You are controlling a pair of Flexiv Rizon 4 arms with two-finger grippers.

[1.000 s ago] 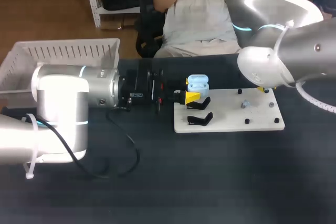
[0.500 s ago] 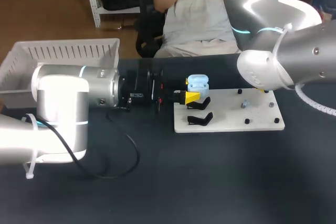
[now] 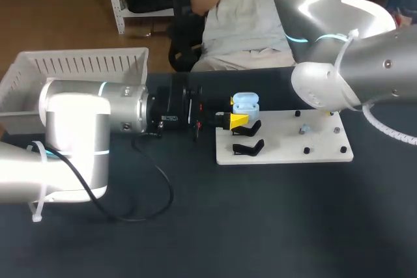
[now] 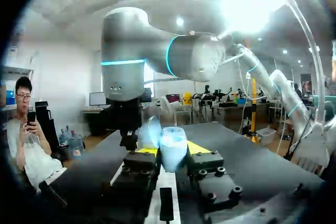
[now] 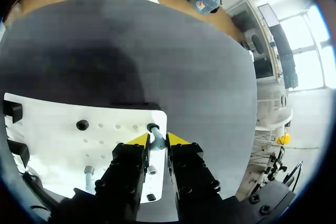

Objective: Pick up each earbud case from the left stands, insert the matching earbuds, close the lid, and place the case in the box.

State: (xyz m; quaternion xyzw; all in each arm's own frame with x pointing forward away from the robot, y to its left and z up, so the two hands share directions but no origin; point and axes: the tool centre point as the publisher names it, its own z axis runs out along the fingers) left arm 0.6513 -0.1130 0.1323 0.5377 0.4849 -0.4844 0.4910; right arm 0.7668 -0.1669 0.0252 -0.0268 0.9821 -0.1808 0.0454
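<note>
A light blue earbud case (image 3: 245,102) with its lid up is held in my left gripper (image 3: 240,118) just over the black stands (image 3: 247,148) at the white board's (image 3: 326,154) left end. In the left wrist view the case (image 4: 173,148) sits clamped between the yellow-tipped fingers of that gripper (image 4: 169,155). My right gripper (image 5: 157,140) hangs over the board's far right corner, fingers closed on a small pale earbud (image 5: 154,132) standing between them. From the head camera my right arm (image 3: 339,76) hides that gripper.
A white slatted basket (image 3: 78,63) stands at the far left. Another grey earbud (image 3: 303,130) and several black pegs (image 3: 306,150) dot the board. A black cable (image 3: 159,190) loops on the dark table beneath my left arm.
My right arm has shifted slightly to the left over the board's far right corner. The left arm and the case have stayed still.
</note>
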